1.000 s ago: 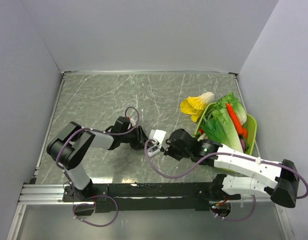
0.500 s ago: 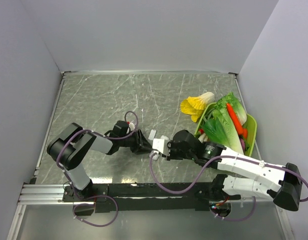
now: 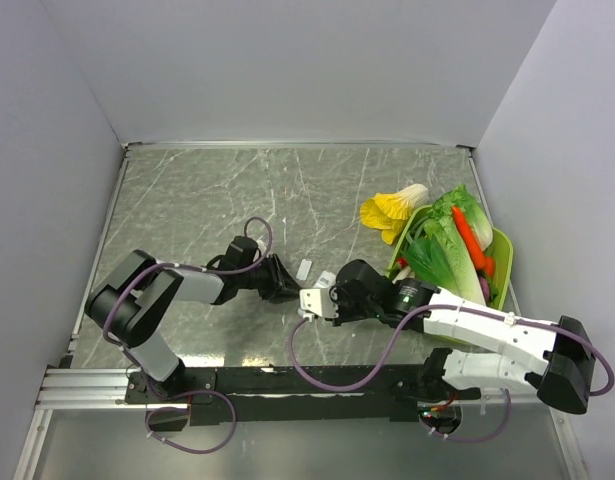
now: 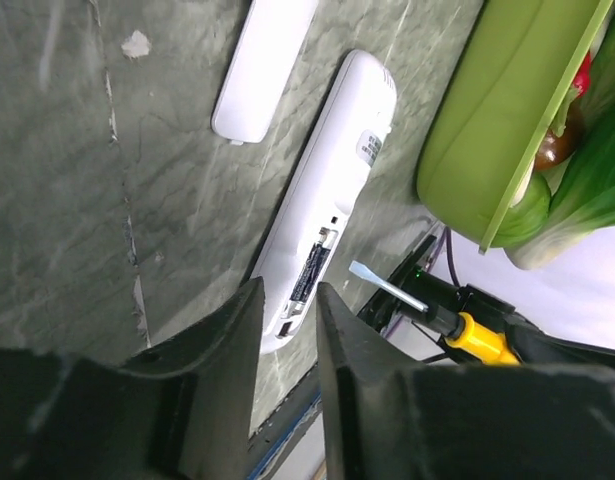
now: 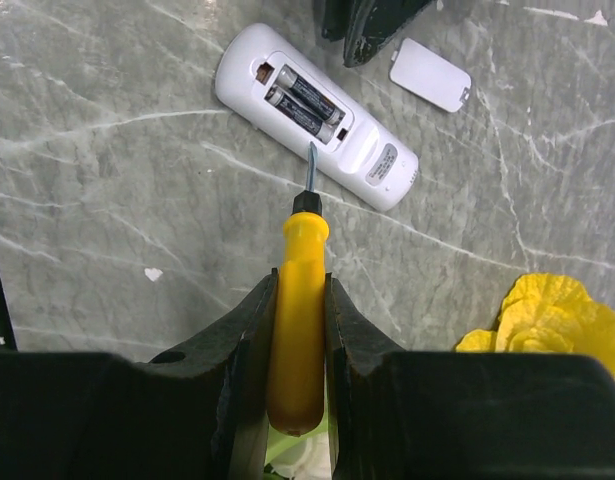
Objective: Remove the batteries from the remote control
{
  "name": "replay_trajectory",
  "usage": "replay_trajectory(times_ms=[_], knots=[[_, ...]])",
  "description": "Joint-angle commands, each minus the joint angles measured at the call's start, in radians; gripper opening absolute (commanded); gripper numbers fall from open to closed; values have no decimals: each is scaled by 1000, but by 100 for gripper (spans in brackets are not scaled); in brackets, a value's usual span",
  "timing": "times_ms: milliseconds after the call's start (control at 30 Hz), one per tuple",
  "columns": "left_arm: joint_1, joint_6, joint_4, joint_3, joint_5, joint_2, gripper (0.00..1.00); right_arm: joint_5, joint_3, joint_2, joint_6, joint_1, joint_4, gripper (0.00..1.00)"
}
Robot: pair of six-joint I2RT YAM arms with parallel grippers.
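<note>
Lying side by side in the open recess of the remote control point(image 5: 365, 152), flat on the table point(image 5: 107, 200): the batteries point(image 5: 305, 103). Screwdriver point(image 5: 297, 300) tip at the remote's edge, handle clenched by the right gripper point(image 5: 299, 285). Across the remote, the left gripper point(image 4: 287, 290), jaws slightly parted, grasping nothing. Beside the remote, a loose white cover point(image 5: 430, 74).

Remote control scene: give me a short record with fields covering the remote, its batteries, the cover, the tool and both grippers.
remote control: flat on the table, compartment open and facing up
batteries: two, side by side, seated in the compartment, not yet removed
battery cover: off, lying on the table beside the remote, apart from it
screwdriver: yellow handle, tip at the compartment's edge
right gripper: shut on the screwdriver handle
left gripper: jaws slightly apart by the remote's end, holding nothing
</note>
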Motion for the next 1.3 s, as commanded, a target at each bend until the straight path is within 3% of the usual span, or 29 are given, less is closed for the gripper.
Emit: replay_trajectory(times_ms=[0, 67, 100, 200, 867, 1267], knots=[[5, 28, -41, 23, -52, -39, 29, -32, 67, 17, -62, 13, -23, 0], [5, 60, -87, 43, -80, -42, 24, -22, 85, 44, -73, 25, -37, 0], [7, 65, -97, 46, -81, -41, 14, -18, 90, 54, -74, 39, -43, 0], [11, 66, -84, 43, -72, -33, 1, -12, 107, 77, -96, 44, -55, 0], [8, -1, 123, 15, 71, 116, 1, 34, 184, 169, -223, 73, -80, 0], [7, -10, 143, 3, 81, 130, 1, 8, 194, 196, -257, 70, -109, 0]])
